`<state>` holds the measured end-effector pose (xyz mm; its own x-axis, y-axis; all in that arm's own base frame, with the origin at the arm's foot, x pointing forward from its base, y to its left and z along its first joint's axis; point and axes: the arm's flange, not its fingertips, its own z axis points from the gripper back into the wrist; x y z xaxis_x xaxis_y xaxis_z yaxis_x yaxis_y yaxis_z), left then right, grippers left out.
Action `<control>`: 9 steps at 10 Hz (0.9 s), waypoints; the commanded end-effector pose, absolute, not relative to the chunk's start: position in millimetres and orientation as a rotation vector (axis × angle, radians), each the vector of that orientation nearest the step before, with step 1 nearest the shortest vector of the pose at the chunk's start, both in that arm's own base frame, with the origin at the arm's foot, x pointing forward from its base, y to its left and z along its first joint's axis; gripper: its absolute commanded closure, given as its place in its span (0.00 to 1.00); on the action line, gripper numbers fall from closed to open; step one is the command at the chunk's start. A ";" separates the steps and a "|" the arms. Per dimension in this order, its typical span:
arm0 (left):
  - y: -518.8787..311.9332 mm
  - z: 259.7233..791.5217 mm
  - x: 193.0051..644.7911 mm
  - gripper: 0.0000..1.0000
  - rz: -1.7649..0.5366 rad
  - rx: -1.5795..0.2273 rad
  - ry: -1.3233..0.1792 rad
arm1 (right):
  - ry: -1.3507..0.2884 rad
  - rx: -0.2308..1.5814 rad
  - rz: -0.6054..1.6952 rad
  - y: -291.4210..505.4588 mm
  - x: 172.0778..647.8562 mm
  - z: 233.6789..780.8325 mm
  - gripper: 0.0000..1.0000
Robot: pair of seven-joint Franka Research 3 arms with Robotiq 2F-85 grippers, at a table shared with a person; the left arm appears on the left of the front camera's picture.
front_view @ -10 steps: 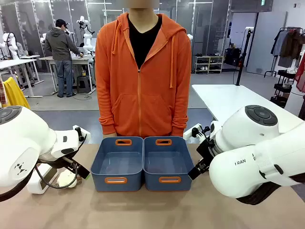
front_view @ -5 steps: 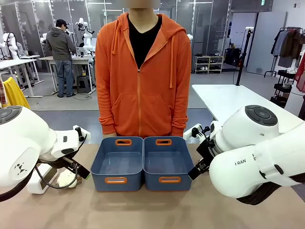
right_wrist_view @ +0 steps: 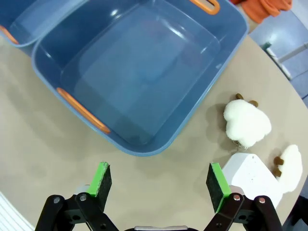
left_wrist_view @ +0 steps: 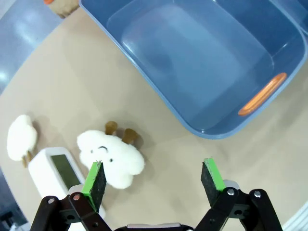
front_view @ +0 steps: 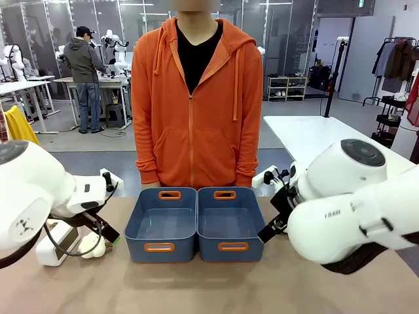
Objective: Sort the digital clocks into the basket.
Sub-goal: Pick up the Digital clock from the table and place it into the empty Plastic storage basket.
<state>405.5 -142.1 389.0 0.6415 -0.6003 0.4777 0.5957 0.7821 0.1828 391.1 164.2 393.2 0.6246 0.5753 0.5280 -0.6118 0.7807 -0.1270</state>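
Two identical blue tubs with orange handle slots stand side by side mid-table, the left tub and the right tub; both are empty. One white digital clock lies on the table left of the left tub, also seen under the left arm. My left gripper hovers open above the table between that clock and the tub. The other clock lies right of the right tub. My right gripper hangs open beside the tub's near corner, holding nothing.
Cream plush toys lie by each clock: one right beside the left clock, another farther off, and two on the right side. A person in an orange hoodie stands at the far edge behind the tubs.
Both arms have shifted slightly. The left arm has drawn back a little, so more of the plush toy beside the left clock shows.
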 end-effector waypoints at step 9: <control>45.1 516.2 313.4 0.00 -0.716 -0.373 -0.769 | -0.779 0.307 0.740 -88.7 316.8 516.6 0.00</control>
<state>334.9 42.8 539.1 0.5346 -0.4580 0.7102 0.6743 0.7378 -0.0318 325.1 -85.7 524.7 0.5126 0.4958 0.7011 -0.6691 0.7423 -0.0357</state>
